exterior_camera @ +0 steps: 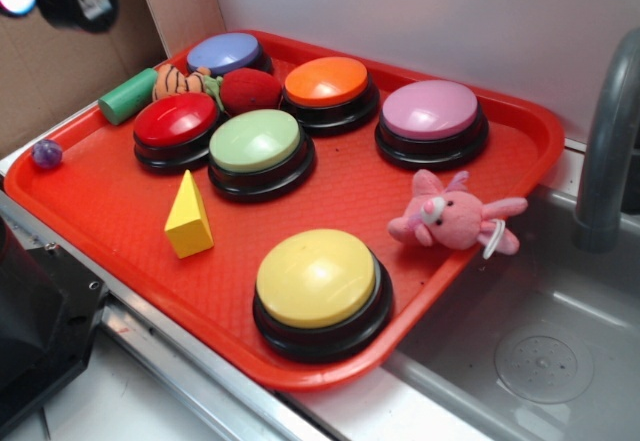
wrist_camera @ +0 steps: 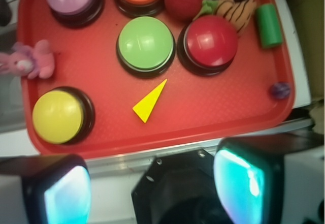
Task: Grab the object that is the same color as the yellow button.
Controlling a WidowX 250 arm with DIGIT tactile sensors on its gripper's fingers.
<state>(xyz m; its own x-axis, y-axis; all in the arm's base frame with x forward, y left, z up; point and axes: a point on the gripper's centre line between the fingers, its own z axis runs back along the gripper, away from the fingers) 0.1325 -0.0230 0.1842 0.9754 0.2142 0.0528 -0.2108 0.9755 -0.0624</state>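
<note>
I hold the gripper [wrist_camera: 152, 183] high off the tray's [exterior_camera: 100, 211] front edge, fingers [wrist_camera: 66, 193] spread, empty. Approach step. The yellow wedge block [exterior_camera: 189, 219] lies near that edge, between yellow button [exterior_camera: 316, 277] and red button [exterior_camera: 176, 119]. Next: descend, straddle it.

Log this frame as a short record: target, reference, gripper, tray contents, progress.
target: yellow wedge, lying flat on the tray, in front of the green button
reference: yellow button, near front edge
gripper: gripper open, high above the tray, holding nothing
other buttons: red, blue, orange, pink
progress: wedge untouched
</note>
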